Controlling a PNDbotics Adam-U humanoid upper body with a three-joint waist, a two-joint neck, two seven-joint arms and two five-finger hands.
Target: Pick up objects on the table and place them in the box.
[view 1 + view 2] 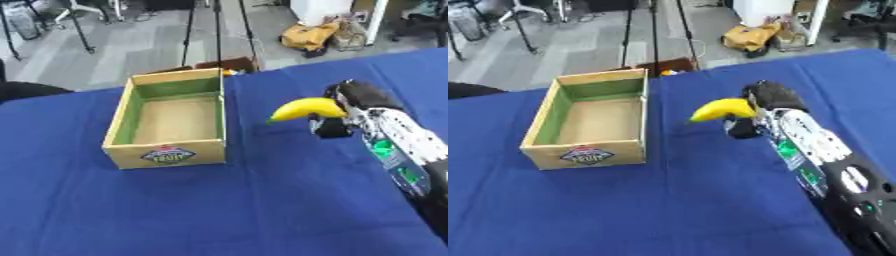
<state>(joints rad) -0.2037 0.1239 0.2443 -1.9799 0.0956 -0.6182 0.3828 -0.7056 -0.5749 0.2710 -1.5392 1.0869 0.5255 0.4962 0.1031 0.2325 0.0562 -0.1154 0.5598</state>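
The right robot hand (343,107), black with a silver and green-lit forearm reaching in from the lower right, was curled round one end of a smooth yellow curved banana (306,109), holding it clear above the blue cloth-covered desk (219,210). The fruit pointed left, its tapered tip aimed toward the open rectangular wooden box with green inner walls and a fruit label on its front (166,155), but it hung near the box's right wall, not yet over the opening. The banana looked bright, unbruised and whole, gently arched and slim enough for the fingers to wrap.

The box floor showed bare brown, so by appearances nothing had been placed inside; the pick-up seemed done and the carry and release were left. No other loose item could be made out on the cloth, though something small and orange (229,72) showed just behind the box's far corner. The left robot hand did not appear in either view.
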